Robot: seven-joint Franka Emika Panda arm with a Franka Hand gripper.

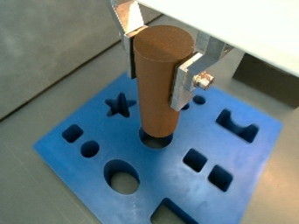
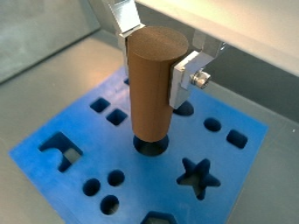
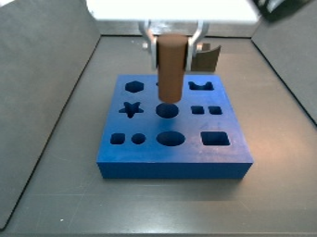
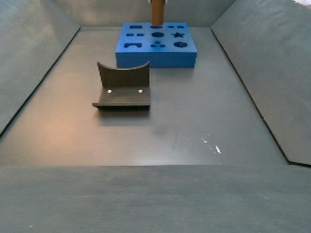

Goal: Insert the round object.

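The round object, a brown wooden cylinder peg (image 1: 156, 83), stands upright between the fingers of my gripper (image 1: 160, 63), which is shut on its upper part. It also shows in a wrist view (image 2: 152, 87) and in a side view (image 3: 171, 67). Its lower end is right over a round hole (image 3: 169, 110) in the middle of the blue block (image 1: 87, 131). In both wrist views the end covers only the far part of that hole, and the near part shows open below it. The tip has not yet entered. In a side view the peg (image 4: 157, 10) rises above the block (image 4: 155, 55) at the far end.
The blue block (image 3: 173, 165) has several other cut-outs: a star (image 3: 130, 110), a large round hole (image 3: 170, 140), squares and small round holes. The dark fixture (image 4: 123, 86) stands on the grey floor in front of the block. Grey walls slope up on both sides.
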